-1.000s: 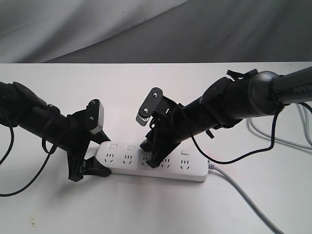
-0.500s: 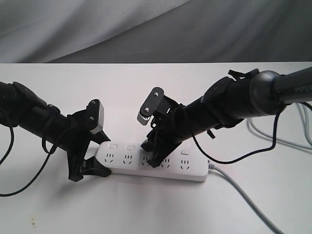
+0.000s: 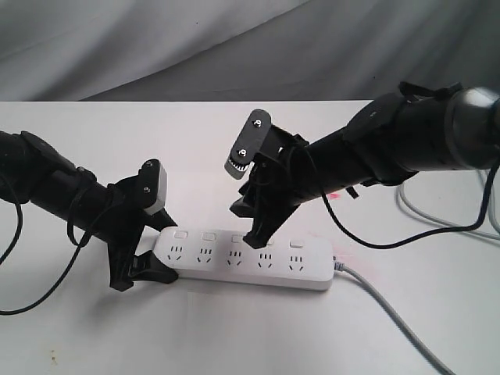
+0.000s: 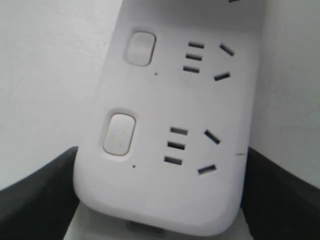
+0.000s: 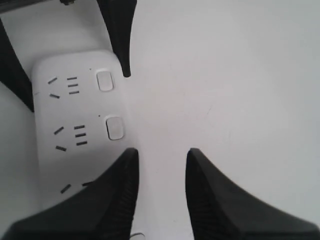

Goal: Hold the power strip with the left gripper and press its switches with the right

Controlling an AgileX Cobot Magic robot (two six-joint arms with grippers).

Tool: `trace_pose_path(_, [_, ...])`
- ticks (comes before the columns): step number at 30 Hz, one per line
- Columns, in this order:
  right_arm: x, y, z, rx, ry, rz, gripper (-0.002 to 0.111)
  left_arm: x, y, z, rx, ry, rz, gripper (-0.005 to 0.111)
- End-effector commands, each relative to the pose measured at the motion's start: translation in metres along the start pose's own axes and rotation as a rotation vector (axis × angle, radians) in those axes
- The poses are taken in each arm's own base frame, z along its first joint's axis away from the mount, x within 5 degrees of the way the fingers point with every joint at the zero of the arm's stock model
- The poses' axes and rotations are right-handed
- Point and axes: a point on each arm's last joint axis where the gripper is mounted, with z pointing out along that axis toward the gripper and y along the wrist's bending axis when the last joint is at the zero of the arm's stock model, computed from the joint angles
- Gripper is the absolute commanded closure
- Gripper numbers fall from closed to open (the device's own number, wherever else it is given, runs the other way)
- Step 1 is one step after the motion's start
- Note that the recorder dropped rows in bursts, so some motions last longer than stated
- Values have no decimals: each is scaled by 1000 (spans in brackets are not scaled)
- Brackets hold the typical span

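The white power strip (image 3: pixel 244 262) lies flat on the white table, its grey cord (image 3: pixel 391 312) running off to the right. My left gripper (image 3: pixel 143 264) is shut on the strip's left end. In the left wrist view that rounded end (image 4: pixel 165 165) sits between the two black fingers (image 4: pixel 35 195). My right gripper (image 3: pixel 247 228) hangs open over the row of switches (image 3: pixel 208 236), near the middle of the strip, with nothing between its fingers. In the right wrist view one of its fingers (image 5: pixel 120 190) overlaps the strip (image 5: pixel 65 125) beside a switch (image 5: pixel 114 127); the other is over bare table.
Loose grey cables (image 3: pixel 449 223) lie on the table at the far right. Black cables trail from the left arm (image 3: pixel 47 187) over the table's left side. A grey cloth backdrop (image 3: pixel 234 47) rises behind the table's far edge.
My right gripper has lifted up off the strip and shifted slightly right, uncovering the middle switches and sockets. The left gripper and the strip have stayed put.
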Motion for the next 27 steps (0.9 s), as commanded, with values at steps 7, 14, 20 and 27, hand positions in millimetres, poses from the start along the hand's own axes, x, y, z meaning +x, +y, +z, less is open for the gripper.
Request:
trace_pose_path(7, [11, 0, -11, -10, 21, 3, 78, 0, -1, 2, 6, 3, -7, 56])
trace_pose_path(14, [21, 3, -11, 7, 48, 17, 78, 0, -1, 2, 6, 3, -7, 56])
trace_pose_path(20, [29, 1, -3, 18, 75, 21, 78, 0, -1, 2, 6, 3, -4, 56])
trace_pose_path(27, [37, 2, 7, 8, 103, 30, 78, 0, -1, 2, 6, 3, -4, 56])
